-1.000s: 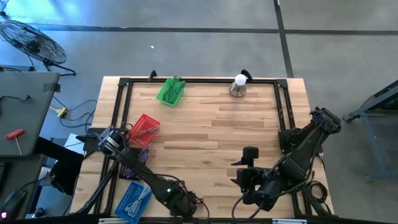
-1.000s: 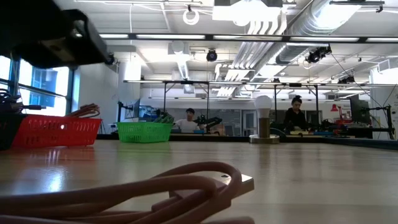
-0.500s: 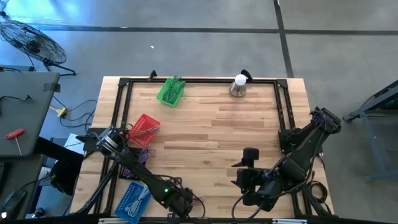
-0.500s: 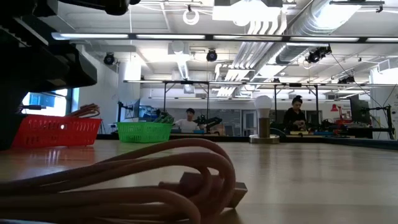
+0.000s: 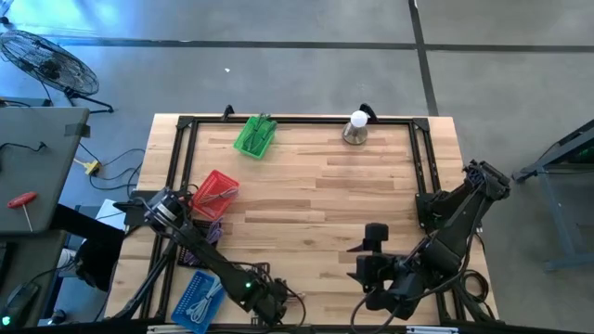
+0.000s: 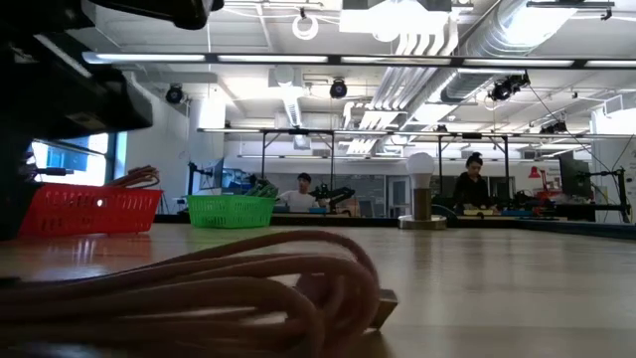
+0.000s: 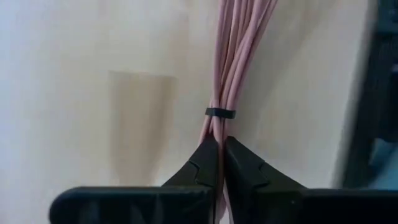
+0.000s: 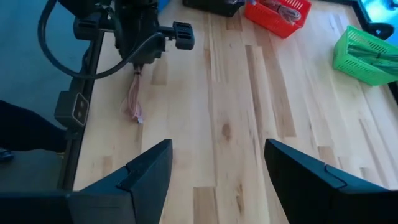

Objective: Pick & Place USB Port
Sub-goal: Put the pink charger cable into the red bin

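Note:
A bundled pink USB cable [image 7: 231,56] lies on the wooden table near its front edge, left of centre. A black tie [image 7: 221,112] binds its strands. In the low view its loops [image 6: 248,283] and flat plug [image 6: 384,304] rest on the wood. My left gripper [image 7: 221,142] stands over the bundle, shut on it; the right wrist view shows the left gripper [image 8: 140,59] with the cable [image 8: 135,102] below it. My right gripper [image 8: 217,155] hovers open above the table, right of the cable, with nothing between its fingers. My left gripper pinches several pink strands of the bundle [image 7: 219,132] between its two fingertips, just short of the black tie. The fingers come steeply from above. The rest of the bundle runs on past the fingers and lies on the table.
A red basket [image 5: 215,190] with cables sits at the left, a green basket [image 5: 254,136] near the far edge left of centre, and a bulb on a stand [image 5: 356,125] at the far edge. A blue tray [image 5: 200,299] lies inside the black frame at the near left. Bare wood fills the middle.
My left gripper has come down onto the cable near the table's front edge. In the low view the cable's loops first rose and shifted, and now lie drawn together and higher than at first. My right arm has kept still.

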Action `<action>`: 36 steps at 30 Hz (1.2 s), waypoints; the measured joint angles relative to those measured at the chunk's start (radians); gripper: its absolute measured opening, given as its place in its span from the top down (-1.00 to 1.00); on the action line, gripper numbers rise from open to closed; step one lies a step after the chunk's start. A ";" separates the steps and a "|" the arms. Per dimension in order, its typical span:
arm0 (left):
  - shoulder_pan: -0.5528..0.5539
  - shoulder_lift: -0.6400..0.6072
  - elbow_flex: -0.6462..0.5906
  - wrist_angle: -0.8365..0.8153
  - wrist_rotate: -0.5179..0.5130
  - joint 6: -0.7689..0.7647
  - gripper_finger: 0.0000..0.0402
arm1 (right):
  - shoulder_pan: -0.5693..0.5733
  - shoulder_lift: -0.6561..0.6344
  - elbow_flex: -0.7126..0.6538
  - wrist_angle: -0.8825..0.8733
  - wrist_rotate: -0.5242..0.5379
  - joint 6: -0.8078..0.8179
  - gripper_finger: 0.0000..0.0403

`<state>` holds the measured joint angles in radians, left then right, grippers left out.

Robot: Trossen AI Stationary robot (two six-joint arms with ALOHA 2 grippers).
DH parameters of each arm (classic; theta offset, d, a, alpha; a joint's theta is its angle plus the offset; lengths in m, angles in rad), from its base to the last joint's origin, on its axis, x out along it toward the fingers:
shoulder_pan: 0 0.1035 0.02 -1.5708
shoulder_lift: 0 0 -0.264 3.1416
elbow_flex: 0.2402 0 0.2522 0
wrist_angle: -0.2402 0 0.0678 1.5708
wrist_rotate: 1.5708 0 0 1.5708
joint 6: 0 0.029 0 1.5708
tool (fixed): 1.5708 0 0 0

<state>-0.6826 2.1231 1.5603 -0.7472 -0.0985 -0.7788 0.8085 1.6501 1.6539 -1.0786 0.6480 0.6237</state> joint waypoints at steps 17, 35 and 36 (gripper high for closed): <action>0.157 -0.078 0.689 -0.829 -0.680 0.060 0.99 | 0.005 0.000 0.000 -0.134 0.083 -0.022 -0.23; 0.349 -0.687 0.115 -0.829 -0.732 -0.133 0.99 | 0.023 -0.001 -0.001 -0.320 0.129 0.092 -0.23; 0.348 -0.728 0.056 -0.823 -0.720 -0.184 0.99 | 0.021 -0.001 -0.001 -0.320 0.127 0.081 -0.23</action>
<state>-0.3343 1.3954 1.6167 -1.5700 -0.8185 -0.9626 0.8295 1.6493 1.6531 -1.3987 0.7751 0.7043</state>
